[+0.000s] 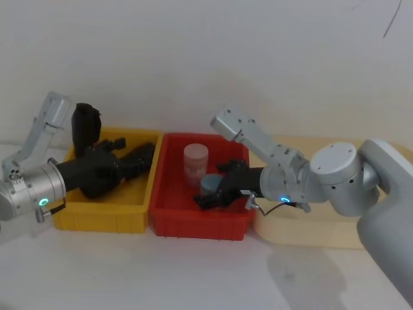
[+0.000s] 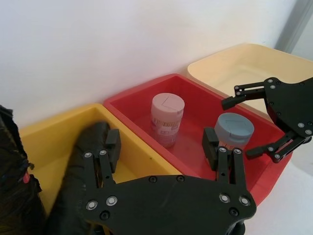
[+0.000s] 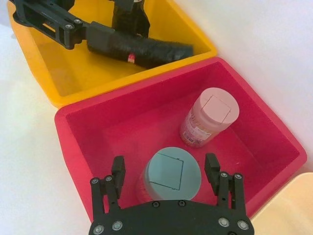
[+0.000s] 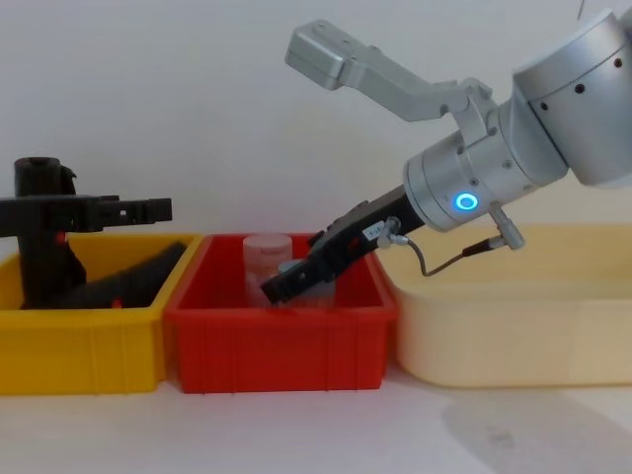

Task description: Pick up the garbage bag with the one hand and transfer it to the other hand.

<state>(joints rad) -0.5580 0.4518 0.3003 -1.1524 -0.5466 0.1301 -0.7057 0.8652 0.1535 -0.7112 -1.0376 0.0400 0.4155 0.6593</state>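
- My left gripper (image 2: 162, 141) hangs over the yellow bin (image 1: 97, 216), fingers spread wide and holding nothing.
- The bag (image 3: 146, 49) lies in that bin, below me. It sits under one finger rather than centred in the gap.
- From the chest view its long axis runs aslant. The low end is toward the bin's outer side, and the high end leans toward the wall next to the red bin (image 1: 193, 227).
- My fingers point roughly along the roll, so closing would pinch it across its thickness. I judge the pick needs a small sideways shift, then a drop.
- My right gripper (image 3: 165, 169) is in the red bin, open astride a blue-lidded jar (image 2: 234, 128) and well apart from the bag. The left is plainly the nearer.
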